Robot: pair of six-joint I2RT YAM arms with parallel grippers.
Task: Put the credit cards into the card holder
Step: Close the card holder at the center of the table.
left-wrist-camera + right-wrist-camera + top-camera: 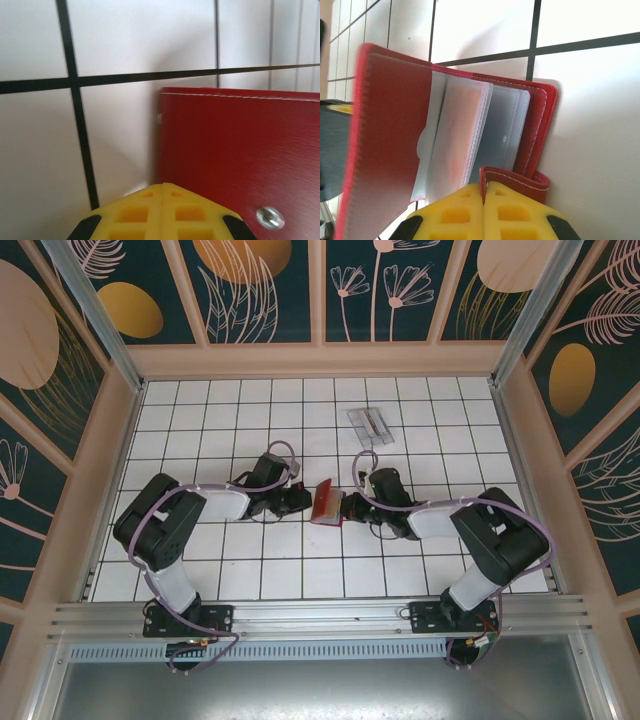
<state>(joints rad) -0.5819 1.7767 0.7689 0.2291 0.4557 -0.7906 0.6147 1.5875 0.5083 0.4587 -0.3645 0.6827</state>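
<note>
Since the holder [390, 125] stands open with its clear sleeves [482, 115] fanned out, and an orange card [456, 150] seems to show through one sleeve and a greyish one through the next, the step in hand looks like holding the holder spread for loading, late in the task. It lies on the tabletop [220, 410] between the two hands. The right hand [484, 192] is closed, its tips apparently pinching the tab [517, 179] at the holder's near edge, the sleeves just beyond them. The left hand [162, 192] is closed too, its tips at the edge of the raised red cover [235, 160], which spreads to their right; whether it pinches the cover or only props it I cannot tell. A clear case [368, 426] lies well beyond the right hand, and whether a card lies in it is too small to tell. Next, I judge, one hand must steady the cover while the other lets go to fetch any card left out, or else folds the cover shut.
</note>
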